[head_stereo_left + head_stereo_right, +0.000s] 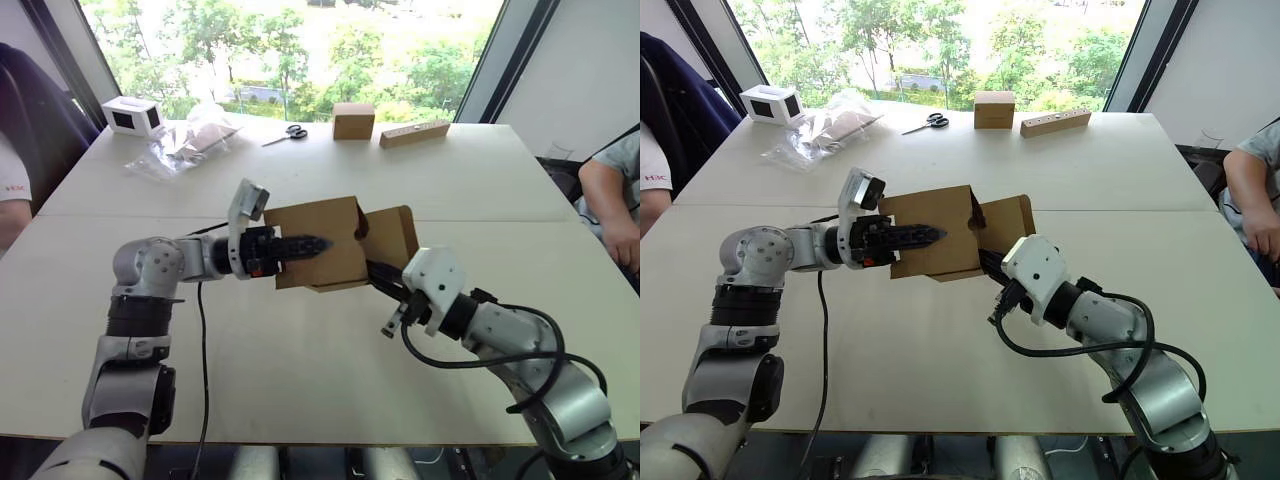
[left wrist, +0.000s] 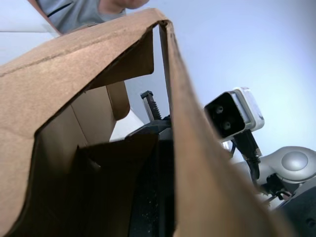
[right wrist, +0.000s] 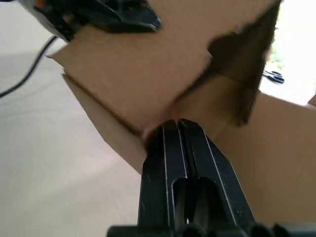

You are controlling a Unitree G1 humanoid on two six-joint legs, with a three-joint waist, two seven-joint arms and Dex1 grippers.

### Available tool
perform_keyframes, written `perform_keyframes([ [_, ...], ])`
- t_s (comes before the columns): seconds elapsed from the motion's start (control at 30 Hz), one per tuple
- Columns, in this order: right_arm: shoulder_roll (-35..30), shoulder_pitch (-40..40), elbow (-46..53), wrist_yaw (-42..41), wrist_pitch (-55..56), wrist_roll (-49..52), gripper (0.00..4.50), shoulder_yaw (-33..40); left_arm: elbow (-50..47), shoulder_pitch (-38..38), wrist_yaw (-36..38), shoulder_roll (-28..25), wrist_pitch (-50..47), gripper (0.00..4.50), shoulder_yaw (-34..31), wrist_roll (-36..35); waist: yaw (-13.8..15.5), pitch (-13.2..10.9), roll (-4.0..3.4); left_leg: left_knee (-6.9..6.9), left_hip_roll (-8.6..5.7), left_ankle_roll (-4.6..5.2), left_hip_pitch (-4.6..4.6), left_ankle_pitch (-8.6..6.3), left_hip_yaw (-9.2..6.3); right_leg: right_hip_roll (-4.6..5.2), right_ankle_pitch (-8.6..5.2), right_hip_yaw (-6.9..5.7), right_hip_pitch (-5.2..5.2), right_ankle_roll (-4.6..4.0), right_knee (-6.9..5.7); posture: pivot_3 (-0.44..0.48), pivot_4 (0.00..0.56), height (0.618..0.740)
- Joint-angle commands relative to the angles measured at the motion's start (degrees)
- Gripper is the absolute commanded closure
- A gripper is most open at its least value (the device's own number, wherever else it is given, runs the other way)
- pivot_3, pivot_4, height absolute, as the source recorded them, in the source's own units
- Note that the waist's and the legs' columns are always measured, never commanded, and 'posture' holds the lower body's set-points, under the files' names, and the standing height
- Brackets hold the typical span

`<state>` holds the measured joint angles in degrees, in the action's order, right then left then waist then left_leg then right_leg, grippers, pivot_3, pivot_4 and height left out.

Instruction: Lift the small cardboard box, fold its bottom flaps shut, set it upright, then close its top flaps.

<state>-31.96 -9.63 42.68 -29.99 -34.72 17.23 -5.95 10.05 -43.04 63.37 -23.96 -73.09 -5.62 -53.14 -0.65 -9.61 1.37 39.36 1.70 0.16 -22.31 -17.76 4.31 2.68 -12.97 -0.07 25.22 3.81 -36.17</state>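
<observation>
The small cardboard box [image 1: 325,225] hangs above the middle of the table, lying on its side between both grippers. My left gripper [image 1: 305,245] is shut on its near wall, with one black finger across the outer face and the other inside [image 2: 148,197]. A flap [image 1: 397,232] at the box's right end stands swung open; I cannot tell whether it belongs to the bottom flaps or the top flaps. My right gripper [image 3: 175,126] is shut, with nothing between its fingers. Its tips press against the box's lower edge by that open end.
At the table's far edge sit a tidy brown cube box [image 1: 353,120], scissors [image 1: 290,132] and a long cardboard bar [image 1: 414,133]. A plastic bag [image 1: 185,145] and a white device [image 1: 132,116] lie far left. One person sits at the right [image 1: 610,195], another at the left edge.
</observation>
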Motion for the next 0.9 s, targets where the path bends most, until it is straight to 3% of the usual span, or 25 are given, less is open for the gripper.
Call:
perform_keyframes([
  [0.03,0.21,-1.46,0.48,-1.13,0.65,0.83,4.50,-0.58,-1.28,-1.25,-0.19,0.56,0.38,4.41,-0.79,-1.69,0.04,0.00,0.00,0.00,0.00,0.00,0.00,0.00,0.00,0.00,0.00,0.00,0.00,0.00,0.00,0.000,0.150,0.740],
  [0.2,-0.35,-1.59,0.84,-1.17,0.05,1.09,4.50,1.30,-1.42,-1.21,-0.11,0.34,0.29,4.41,-1.01,-1.72,0.00,0.00,0.00,0.00,0.00,0.00,0.00,0.00,-0.02,-0.03,0.00,-0.01,0.00,0.00,-0.01,0.000,0.150,0.740],
  [0.37,0.66,-0.01,3.74,1.81,-5.92,9.96,4.50,15.98,-2.05,-0.50,1.29,-2.34,-0.45,4.41,-1.27,-2.01,0.03,0.00,0.00,0.00,0.01,0.00,0.00,0.00,-0.01,-0.02,0.01,-0.01,0.00,0.02,-0.01,0.000,0.150,0.740],
  [0.53,6.03,-0.50,0.06,10.12,-11.64,26.79,4.50,34.92,-3.10,-0.75,1.17,-3.11,-1.31,4.41,-1.81,-3.83,0.14,0.00,0.00,0.00,0.10,0.00,0.00,0.00,-0.04,0.01,0.03,-0.02,-0.01,0.04,-0.02,0.000,0.150,0.740],
  [0.7,8.53,0.82,-6.35,12.97,-13.10,35.18,4.50,39.09,-4.38,-1.01,-0.29,-2.08,-1.95,4.41,-2.11,-5.54,-0.07,0.00,-0.01,0.00,0.09,0.00,0.03,0.00,0.00,0.06,0.01,0.01,-0.04,0.00,-0.02,0.000,0.150,0.740],
  [0.83,11.14,2.53,-10.73,13.73,-12.96,37.22,2.97,36.12,-4.35,-1.77,-1.33,-1.66,-2.09,4.50,-2.58,-6.69,-0.19,0.00,-0.03,-0.04,0.10,0.00,0.04,0.00,-0.01,-0.02,0.02,0.02,-0.02,0.02,-0.03,0.000,0.150,0.740],
  [0.9,12.70,2.62,-12.48,14.34,-12.45,37.16,1.99,34.01,-4.48,-1.94,-1.61,-1.56,-2.04,4.50,-2.58,-7.17,-0.25,0.00,-0.04,-0.06,0.09,0.00,0.05,0.00,-0.01,-0.06,0.06,0.03,0.00,0.09,-0.03,0.000,0.150,0.740],
])
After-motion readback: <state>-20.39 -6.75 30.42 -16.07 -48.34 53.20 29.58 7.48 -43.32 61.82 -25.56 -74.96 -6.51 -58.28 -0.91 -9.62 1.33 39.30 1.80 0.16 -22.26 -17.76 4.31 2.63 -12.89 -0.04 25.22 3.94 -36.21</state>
